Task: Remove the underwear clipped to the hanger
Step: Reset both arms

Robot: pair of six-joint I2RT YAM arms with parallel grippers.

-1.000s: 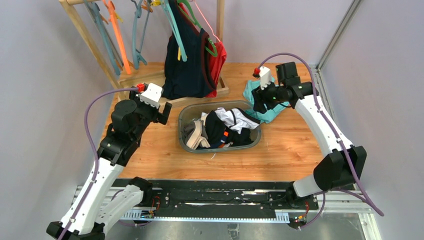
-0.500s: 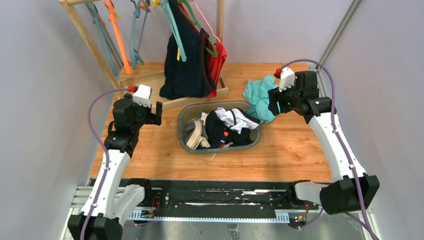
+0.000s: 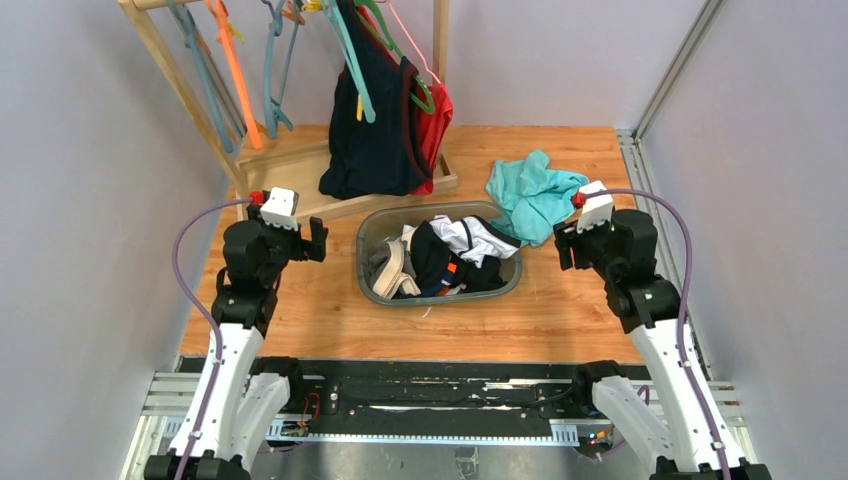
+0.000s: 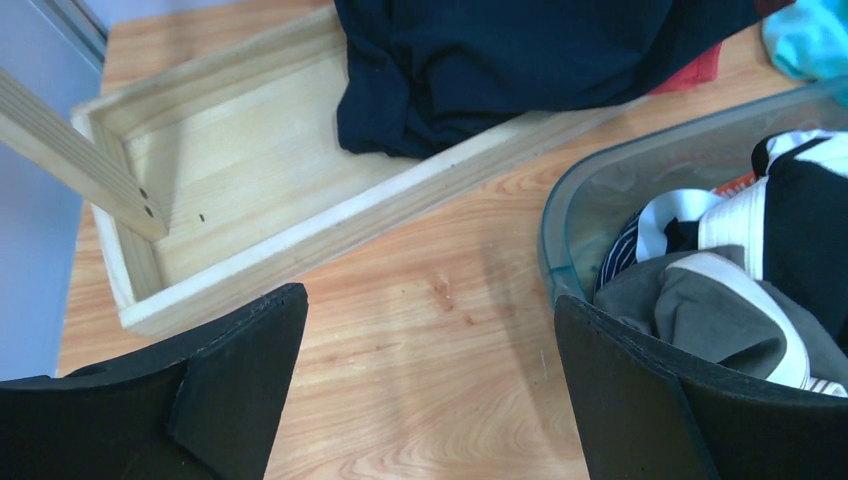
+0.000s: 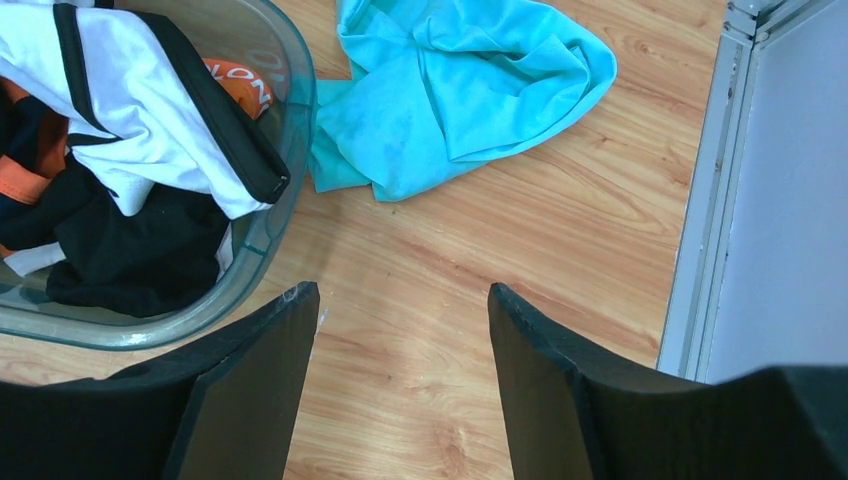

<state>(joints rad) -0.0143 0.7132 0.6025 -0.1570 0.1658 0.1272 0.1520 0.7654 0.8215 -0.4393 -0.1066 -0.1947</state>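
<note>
The small briefs (image 3: 440, 255) lie in a heap inside a grey translucent plastic tub (image 3: 441, 299) in the middle of the wooden table (image 3: 560, 310). On top there is a white pair with black trim (image 5: 130, 100). A black pair (image 5: 120, 250) lies below it, against the tub wall. A grey-brown pair with a pale waistband (image 4: 700, 300) fills the left end. An orange strip with letters (image 5: 240, 88) shows between them; it is perhaps a waistband, but the view is too partial to be sure.

The left gripper (image 4: 430, 305) hangs over bare wood just beside the left end of the tub. Its fingers are spread wide and hold nothing. The right gripper (image 5: 400, 295) hangs over bare wood just beside the right end, also spread apart and holding nothing.

A crumpled teal cloth (image 5: 460, 90) lies on the table, touching the far right rim of the tub. Behind the tub, a large navy tank top with red trim (image 3: 375, 130) hangs from a light wooden rack (image 4: 250, 190), and its lower part rests in the rack's base frame.
</note>
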